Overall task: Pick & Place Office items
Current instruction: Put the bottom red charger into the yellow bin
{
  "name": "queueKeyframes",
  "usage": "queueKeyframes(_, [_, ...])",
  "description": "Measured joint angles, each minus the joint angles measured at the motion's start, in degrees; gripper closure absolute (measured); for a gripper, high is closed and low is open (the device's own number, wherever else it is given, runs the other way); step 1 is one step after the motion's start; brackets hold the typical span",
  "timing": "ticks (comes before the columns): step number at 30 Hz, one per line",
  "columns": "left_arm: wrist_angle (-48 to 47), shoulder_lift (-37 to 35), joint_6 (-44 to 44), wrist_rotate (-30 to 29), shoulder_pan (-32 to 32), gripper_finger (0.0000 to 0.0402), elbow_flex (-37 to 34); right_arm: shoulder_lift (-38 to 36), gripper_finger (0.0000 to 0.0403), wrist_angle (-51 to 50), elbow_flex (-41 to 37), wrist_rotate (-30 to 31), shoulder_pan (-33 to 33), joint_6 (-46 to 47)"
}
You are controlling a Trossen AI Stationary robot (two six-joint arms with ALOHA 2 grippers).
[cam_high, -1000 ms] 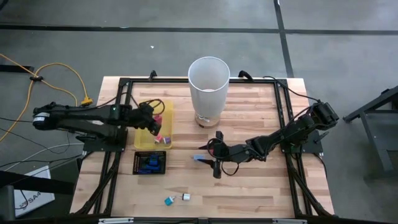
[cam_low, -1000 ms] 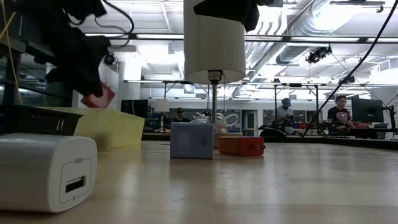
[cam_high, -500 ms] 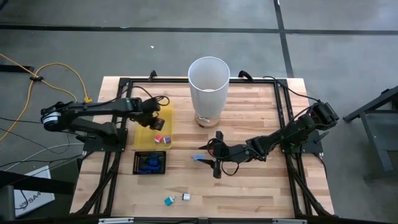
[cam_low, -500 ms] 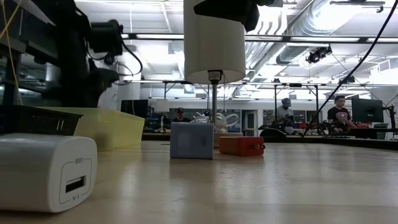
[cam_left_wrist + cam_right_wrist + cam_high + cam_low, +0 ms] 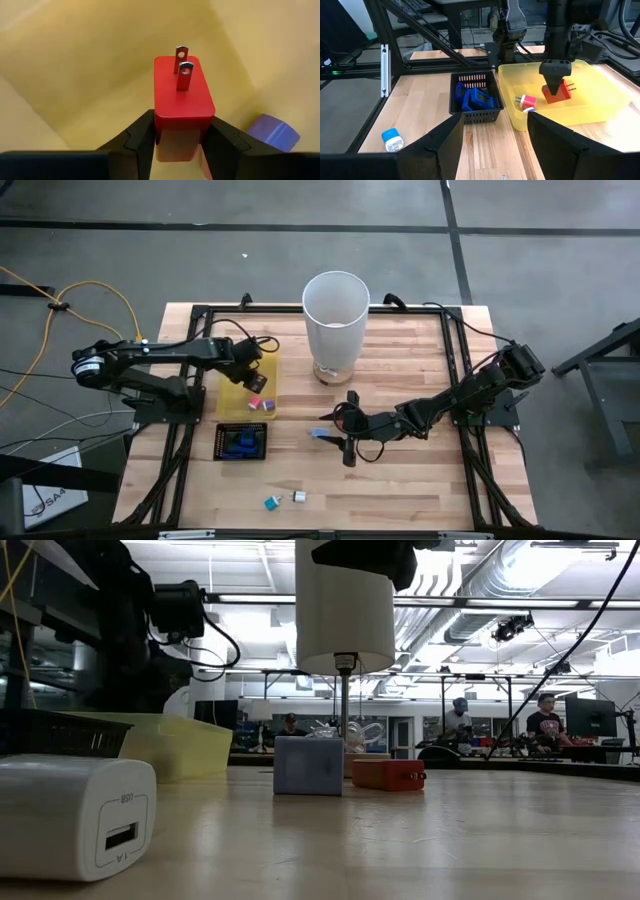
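From above we see the left gripper over the yellow tray, but not what it carries; its own wrist view settles that: the red plug, a blocky charger with two metal prongs pointing toward the camera, sits clamped between the dark fingers, with the tray's yellow floor behind it and a purple piece just beside. The right wrist view shows the same grip from the side, the red plug hanging low inside the tray near a red-and-white piece, and a black mesh tray of blue items next to it. A light blue piece lies apart on the wooden surface. The right gripper is held up over the middle of the surface with its fingers apart and nothing between them. Only the low view gives us the white charger up close, with its port facing the camera, a grey-blue cube and an orange-red piece beyond, under the white lamp shade.
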Motion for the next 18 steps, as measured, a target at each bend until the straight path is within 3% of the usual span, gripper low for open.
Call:
queueKeyframes(11, [2.2,0.0,4.3,-0.6,0.0,0.0192,-0.1,0.0,0.0196,0.0,0.0,-0.1,0.0,0.0])
queueKeyframes(18, [2.5,0.0,4.3,-0.6,0.0,0.0183,-0.1,0.0,0.0196,0.0,0.0,-0.1,0.0,0.0])
